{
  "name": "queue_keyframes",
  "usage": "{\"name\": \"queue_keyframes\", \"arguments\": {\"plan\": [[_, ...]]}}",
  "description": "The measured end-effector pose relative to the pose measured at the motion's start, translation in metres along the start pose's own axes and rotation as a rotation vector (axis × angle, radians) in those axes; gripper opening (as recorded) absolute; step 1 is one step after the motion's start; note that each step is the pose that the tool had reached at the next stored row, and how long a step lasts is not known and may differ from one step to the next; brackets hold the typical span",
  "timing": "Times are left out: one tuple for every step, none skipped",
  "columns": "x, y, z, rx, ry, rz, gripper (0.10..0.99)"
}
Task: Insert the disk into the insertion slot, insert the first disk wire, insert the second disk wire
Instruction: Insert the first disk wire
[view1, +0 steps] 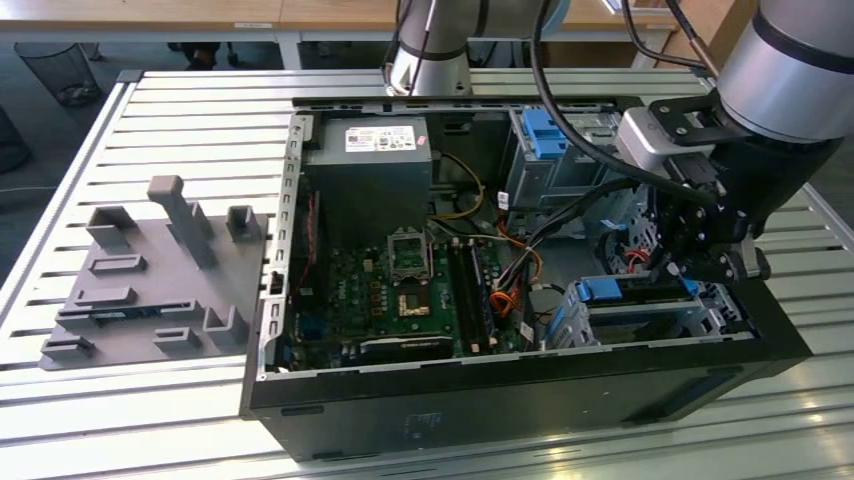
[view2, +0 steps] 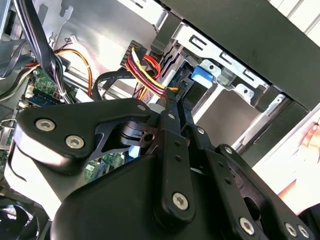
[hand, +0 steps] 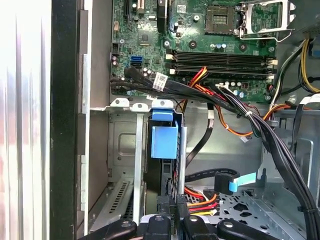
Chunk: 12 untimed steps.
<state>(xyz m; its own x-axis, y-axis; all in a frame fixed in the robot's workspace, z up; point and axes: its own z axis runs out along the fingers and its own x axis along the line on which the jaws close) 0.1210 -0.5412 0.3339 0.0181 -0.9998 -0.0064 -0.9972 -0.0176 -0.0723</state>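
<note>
The disk (hand: 164, 141), in its bright blue carrier, sits edge-on inside the insertion slot (hand: 138, 150), a silver cage in the near right corner of the open computer case (view1: 534, 400). In the exterior view the blue carrier (view1: 638, 291) shows in the cage (view1: 667, 322). My gripper (view1: 683, 268) reaches down just behind the cage. Its fingertips (hand: 171, 214) are pinched on the black plug of a red, yellow and black disk wire (hand: 200, 201), right at the disk's rear edge. In the second wrist view the gripper (view2: 176, 98) grips that plug where the coloured wire (view2: 145, 67) ends.
A black flat cable with a light blue plug (hand: 233, 183) lies loose beside the cage. Thick black cable bundles (hand: 260, 130) cross above. The motherboard (view1: 400, 280), power supply (view1: 367, 160) and a taller bay with a blue latch (view1: 545, 130) stand in the case. A grey fixture plate (view1: 147, 290) lies at the exterior view's left.
</note>
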Motion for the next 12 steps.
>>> {"name": "queue_keyframes", "arguments": {"plan": [[0.0000,0.0000,0.0002,0.000,0.0000,0.000,0.169],[0.0001,0.0000,0.0003,0.000,0.0001,0.001,0.169],[0.0001,0.0000,0.0006,0.000,0.0000,0.001,0.169],[0.0001,0.0001,0.0007,0.000,0.0001,0.001,0.169],[0.0001,0.0001,0.0009,0.000,0.0000,0.001,0.169],[0.0001,0.0001,0.0012,0.000,0.0000,0.002,0.169],[0.0001,0.0001,0.0014,0.000,0.0001,0.002,0.169],[0.0001,0.0001,0.0016,0.000,0.0002,0.002,0.169],[0.0001,0.0001,0.0019,0.000,0.0002,0.002,0.169],[0.0001,0.0001,0.0021,0.000,0.0002,0.002,0.169],[0.0001,0.0001,0.0022,0.000,0.0002,0.002,0.169],[0.0001,0.0002,0.0022,0.000,0.0002,0.002,0.169]]}}
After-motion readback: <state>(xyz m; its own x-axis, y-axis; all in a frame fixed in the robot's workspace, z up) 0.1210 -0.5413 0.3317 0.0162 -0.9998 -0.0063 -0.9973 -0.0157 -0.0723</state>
